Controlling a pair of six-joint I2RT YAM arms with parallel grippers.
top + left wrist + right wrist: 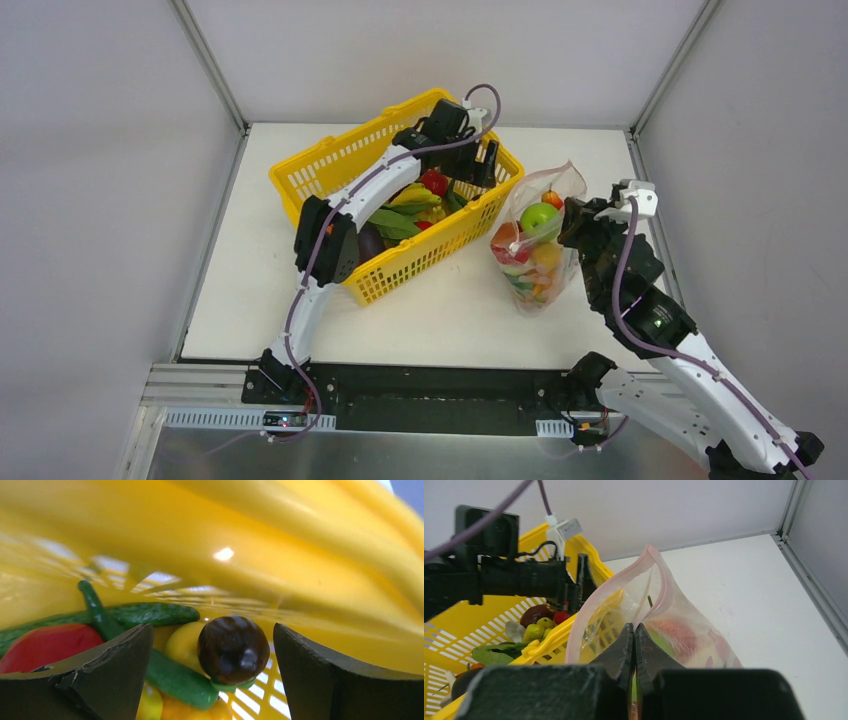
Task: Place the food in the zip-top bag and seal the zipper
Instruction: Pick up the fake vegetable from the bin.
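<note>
The food is split between two places. Several pieces, among them a green apple (538,216), fill the clear zip-top bag (535,255), which stands upright right of the basket. My right gripper (634,629) is shut on the bag's mouth edge, by the pinkish zipper (659,567); the mouth gapes open. More food lies in the yellow basket (330,165). My left gripper (212,630) reaches down into it, open. A dark round fruit (233,649) with a green calyx sits between its fingers (115,675), with gaps on both sides. Beside it lie a green cucumber (175,677), a red tomato (47,645) and a yellow fruit (182,642).
The basket wall (300,555) rises close behind the left gripper. In the right wrist view the left arm (524,577) hangs over the basket rim (549,635), just left of the bag. White table (420,320) lies in front, with walls at the back and sides.
</note>
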